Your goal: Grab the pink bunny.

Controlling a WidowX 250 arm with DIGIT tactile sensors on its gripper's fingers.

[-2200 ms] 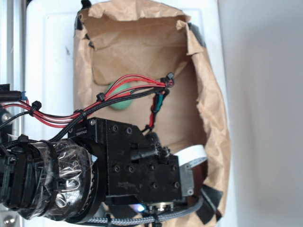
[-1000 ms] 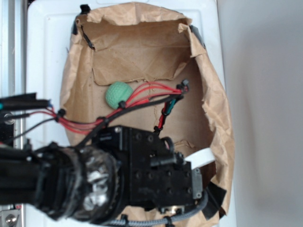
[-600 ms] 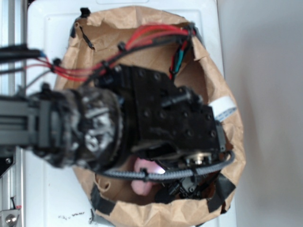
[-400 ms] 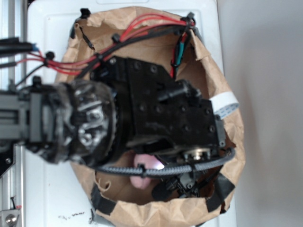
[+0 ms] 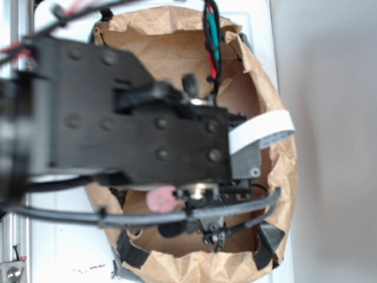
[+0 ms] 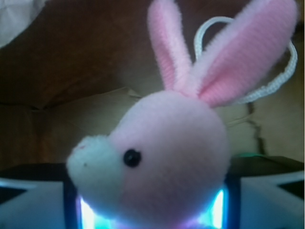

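The pink bunny (image 6: 167,152) fills the wrist view, with a white muzzle, a dark eye, two pink ears pointing up and a white string loop behind them. Its head sits wedged between the two pale fingers (image 6: 31,202) of my gripper (image 6: 150,195), which is shut on it. In the exterior view only a small part of the pink bunny (image 5: 160,199) shows below the black wrist block (image 5: 129,130), over the near end of the brown paper bag (image 5: 277,171). The fingertips are hidden there.
The crumpled paper bag lies open on a white surface (image 5: 65,253), its walls ringing the gripper. Black tape patches (image 5: 265,239) hold its near rim. A white ribbon cable (image 5: 262,132) and red and black wires (image 5: 211,35) trail off the wrist.
The arm swung from the bag's near part over its middle, then rose towards the camera and now looks much larger. The bunny came into view under the wrist and stays with the gripper.
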